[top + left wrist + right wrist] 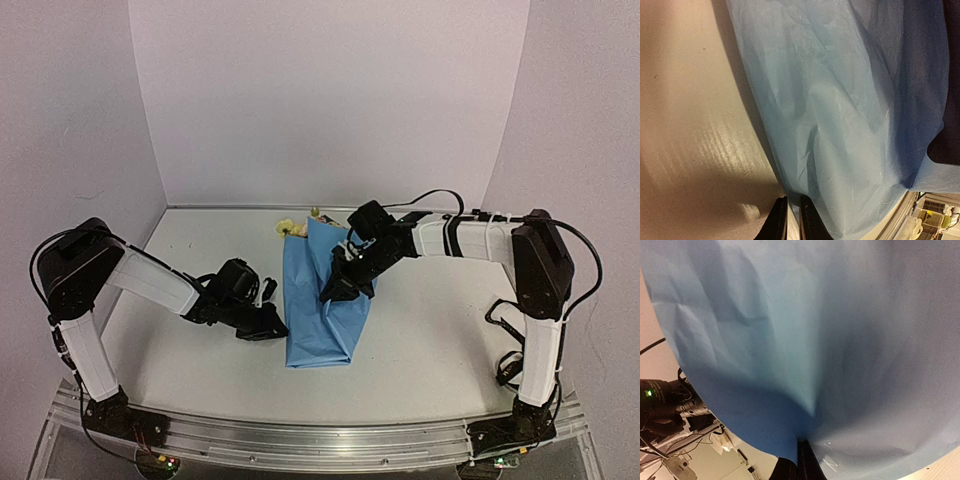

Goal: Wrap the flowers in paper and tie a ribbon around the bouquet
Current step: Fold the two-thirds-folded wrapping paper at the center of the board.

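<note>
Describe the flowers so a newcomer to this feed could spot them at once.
Start at the blue paper folded in the middle of the table, between the two arms. Follow it to its far end near the back wall: the flowers poke out there, small yellow blooms, the only yellow among blue, black and grey.

The thin crinkled paper sheet (322, 300) is light blue; small yellow blooms (291, 228) show pale beyond its far left edge.

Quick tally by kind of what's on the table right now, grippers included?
Paper: 1 light-blue sheet, folded over
Flowers: 1 bunch, yellow blooms peeking past the far edge
Grippers: 2, left gripper and right gripper, both at the paper
Total: 4
</note>
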`<move>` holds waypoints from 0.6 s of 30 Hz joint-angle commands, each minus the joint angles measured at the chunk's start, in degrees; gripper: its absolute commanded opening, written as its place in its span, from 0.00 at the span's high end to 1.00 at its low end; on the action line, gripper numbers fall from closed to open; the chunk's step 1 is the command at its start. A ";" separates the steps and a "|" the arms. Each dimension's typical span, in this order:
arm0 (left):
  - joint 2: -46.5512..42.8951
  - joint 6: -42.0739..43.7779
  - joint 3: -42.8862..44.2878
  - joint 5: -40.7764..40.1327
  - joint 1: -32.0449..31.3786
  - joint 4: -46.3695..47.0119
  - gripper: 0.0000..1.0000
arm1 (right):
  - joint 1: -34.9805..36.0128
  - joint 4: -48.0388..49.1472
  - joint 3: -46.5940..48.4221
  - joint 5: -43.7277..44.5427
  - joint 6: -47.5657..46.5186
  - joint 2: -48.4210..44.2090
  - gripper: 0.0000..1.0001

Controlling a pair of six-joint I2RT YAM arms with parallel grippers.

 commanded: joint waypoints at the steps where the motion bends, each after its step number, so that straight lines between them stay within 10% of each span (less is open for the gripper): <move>1: 1.79 -0.46 2.32 2.78 -0.23 3.52 0.90 | 1.77 -7.32 6.90 -3.85 -4.92 4.61 1.00; 18: -9.13 -1.90 0.14 0.31 0.03 2.05 0.75 | 2.75 -10.79 11.36 -2.31 -10.30 11.84 1.00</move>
